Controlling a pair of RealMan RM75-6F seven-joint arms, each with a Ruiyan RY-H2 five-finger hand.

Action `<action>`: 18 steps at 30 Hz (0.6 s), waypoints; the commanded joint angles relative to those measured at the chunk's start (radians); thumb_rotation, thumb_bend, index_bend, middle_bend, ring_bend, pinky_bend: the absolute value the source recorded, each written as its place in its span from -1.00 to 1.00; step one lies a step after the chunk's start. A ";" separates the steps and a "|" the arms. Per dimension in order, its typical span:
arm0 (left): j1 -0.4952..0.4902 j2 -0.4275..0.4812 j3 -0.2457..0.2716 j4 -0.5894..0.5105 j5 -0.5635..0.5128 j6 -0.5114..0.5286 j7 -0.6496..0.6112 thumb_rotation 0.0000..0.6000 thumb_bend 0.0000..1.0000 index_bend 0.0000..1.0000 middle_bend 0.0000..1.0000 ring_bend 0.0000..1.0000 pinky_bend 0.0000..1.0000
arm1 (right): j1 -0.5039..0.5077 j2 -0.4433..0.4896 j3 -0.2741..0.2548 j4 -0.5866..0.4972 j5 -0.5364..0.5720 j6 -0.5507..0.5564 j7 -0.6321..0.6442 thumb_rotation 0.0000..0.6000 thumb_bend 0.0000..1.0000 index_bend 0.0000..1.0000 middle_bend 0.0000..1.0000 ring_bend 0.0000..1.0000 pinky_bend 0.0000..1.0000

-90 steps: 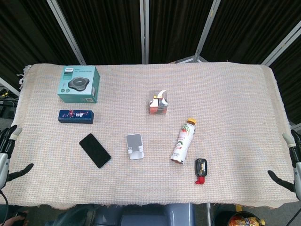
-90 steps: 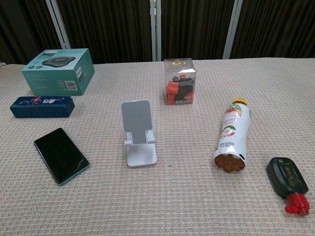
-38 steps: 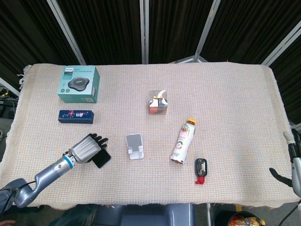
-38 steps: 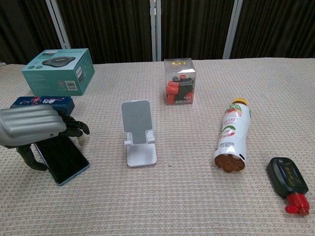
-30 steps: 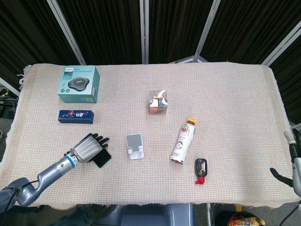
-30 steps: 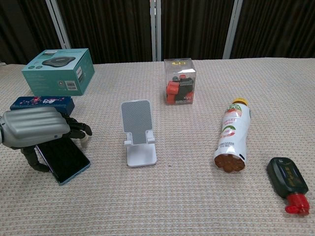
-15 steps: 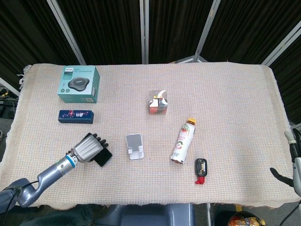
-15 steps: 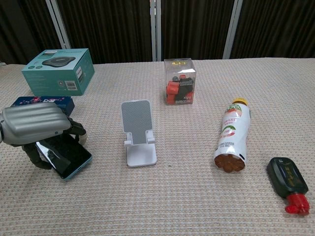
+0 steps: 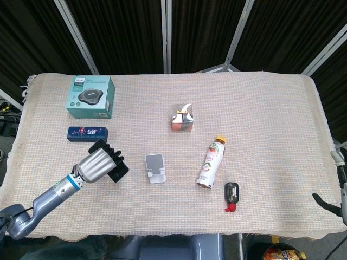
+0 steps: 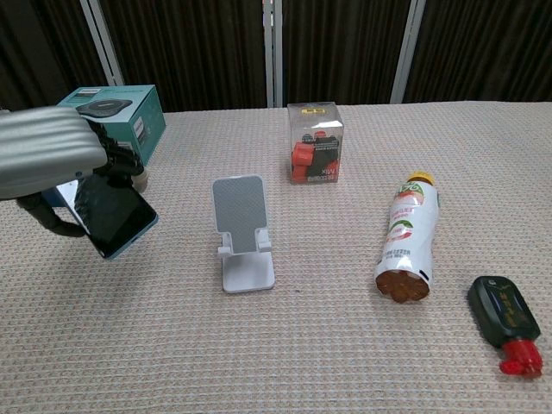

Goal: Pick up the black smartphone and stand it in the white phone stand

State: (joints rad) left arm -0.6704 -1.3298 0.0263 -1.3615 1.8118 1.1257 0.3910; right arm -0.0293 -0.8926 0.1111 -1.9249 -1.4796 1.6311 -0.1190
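My left hand (image 9: 96, 166) grips the black smartphone (image 10: 112, 214) and holds it tilted in the air above the cloth, screen facing up and back toward me. In the head view the lower end of the smartphone (image 9: 119, 172) shows past the fingers. The white phone stand (image 9: 155, 168) sits upright just right of the hand and holds nothing; the chest view shows the phone stand (image 10: 243, 231) a short way right of the raised phone. My right hand (image 9: 340, 179) hangs at the table's far right edge, its fingers apart with nothing in them.
A teal box (image 9: 91, 96) and a dark blue box (image 9: 87, 133) lie behind the left hand. Behind the stand is a clear cube box (image 9: 183, 117). A bottle (image 9: 211, 162) lies on its side to the right, with a small black object with a red cap (image 9: 232, 195) in front of it and to its right.
The left hand reached in, closed around the phone and has lifted it off the cloth, tilting it. The right hand has stayed put.
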 commanded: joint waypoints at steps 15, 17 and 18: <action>-0.182 0.024 -0.191 -0.273 0.049 -0.278 0.770 1.00 -1.00 0.23 -0.21 -0.10 -0.18 | -0.017 0.044 0.004 0.025 0.006 0.012 0.129 1.00 -1.00 -1.00 -1.00 -1.00 -1.00; -0.187 0.011 -0.193 -0.281 0.034 -0.303 0.805 1.00 -1.00 0.22 -0.22 -0.10 -0.19 | -0.017 0.046 0.005 0.027 0.008 0.012 0.135 1.00 -1.00 -1.00 -1.00 -1.00 -1.00; -0.190 0.003 -0.194 -0.285 0.026 -0.318 0.824 1.00 -1.00 0.21 -0.22 -0.10 -0.19 | -0.018 0.047 0.005 0.028 0.009 0.013 0.139 1.00 -1.00 -1.00 -1.00 -1.00 -1.00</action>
State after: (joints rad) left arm -0.8451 -1.3062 -0.1555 -1.6261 1.8629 0.8428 1.1770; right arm -0.0467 -0.8462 0.1160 -1.8976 -1.4715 1.6436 0.0188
